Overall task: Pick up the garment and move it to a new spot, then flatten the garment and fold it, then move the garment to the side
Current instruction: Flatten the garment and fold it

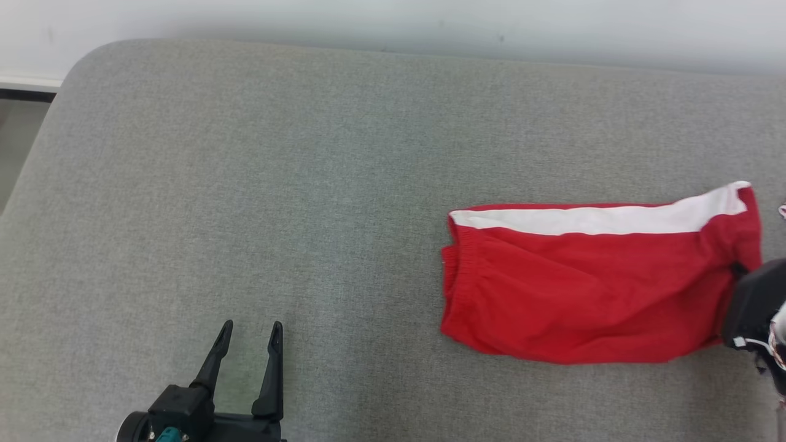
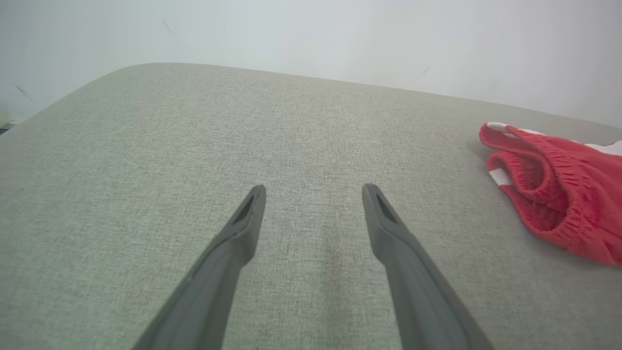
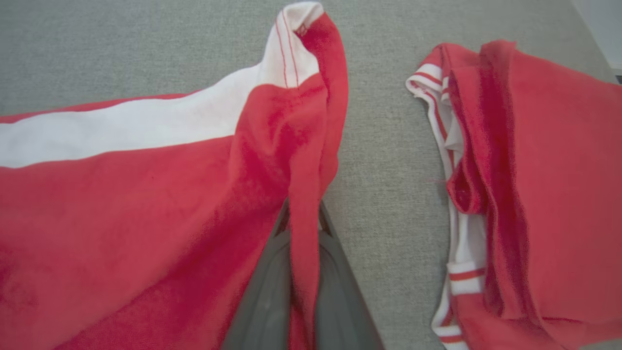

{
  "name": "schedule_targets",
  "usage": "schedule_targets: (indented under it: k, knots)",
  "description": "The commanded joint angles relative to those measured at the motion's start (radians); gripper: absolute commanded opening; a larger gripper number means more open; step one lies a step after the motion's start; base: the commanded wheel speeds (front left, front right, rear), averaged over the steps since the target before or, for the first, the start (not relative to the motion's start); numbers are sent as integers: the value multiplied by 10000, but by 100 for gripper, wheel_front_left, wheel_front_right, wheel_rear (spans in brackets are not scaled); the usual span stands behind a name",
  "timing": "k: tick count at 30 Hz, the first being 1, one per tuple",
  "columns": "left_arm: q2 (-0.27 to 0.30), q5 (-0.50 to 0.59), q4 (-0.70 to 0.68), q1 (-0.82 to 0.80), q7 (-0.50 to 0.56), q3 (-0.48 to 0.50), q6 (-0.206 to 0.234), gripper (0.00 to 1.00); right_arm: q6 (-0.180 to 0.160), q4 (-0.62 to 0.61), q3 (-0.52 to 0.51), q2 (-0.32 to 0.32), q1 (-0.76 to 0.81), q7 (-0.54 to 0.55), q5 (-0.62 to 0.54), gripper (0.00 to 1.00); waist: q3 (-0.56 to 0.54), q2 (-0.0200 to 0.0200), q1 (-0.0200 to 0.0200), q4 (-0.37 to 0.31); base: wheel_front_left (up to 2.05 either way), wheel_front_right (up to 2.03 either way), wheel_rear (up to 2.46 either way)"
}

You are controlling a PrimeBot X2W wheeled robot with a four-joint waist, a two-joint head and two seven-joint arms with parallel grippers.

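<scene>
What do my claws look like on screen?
Left claw: two long, tapered black fingers, a slot near each tip, on a blocky black body with a teal connector at its base. Right claw: the same dark grey fingers, on a black housing.

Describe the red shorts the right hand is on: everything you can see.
The shorts are red, soft knit-looking cloth, with a white side stripe and a gathered elastic waistband at their left end. They lie mostly flat, slightly rumpled, on the grey pad, right of centre. The right hand is shut on their right hem edge, which stands pinched up.
</scene>
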Motion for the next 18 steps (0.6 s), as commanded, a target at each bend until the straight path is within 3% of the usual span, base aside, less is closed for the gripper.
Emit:
schedule_targets:
  k: [1,9,18]
  knots:
    - [-27,47,20,129,-42,36,-59,100,-30,-178,-109,26,167,-83,-143,0,-79,-1,-1,-105,0,0,0]
    - [-125,184,132,130,-42,86,-197,100,-30,-1235,-238,121,598,-173,-750,0,-309,-1,-1,-287,0,0,0]
    - [-244,249,299,228,-42,133,-295,100,-30,-2515,1417,638,797,255,-221,0,-616,-1,-1,-308,0,0,0]
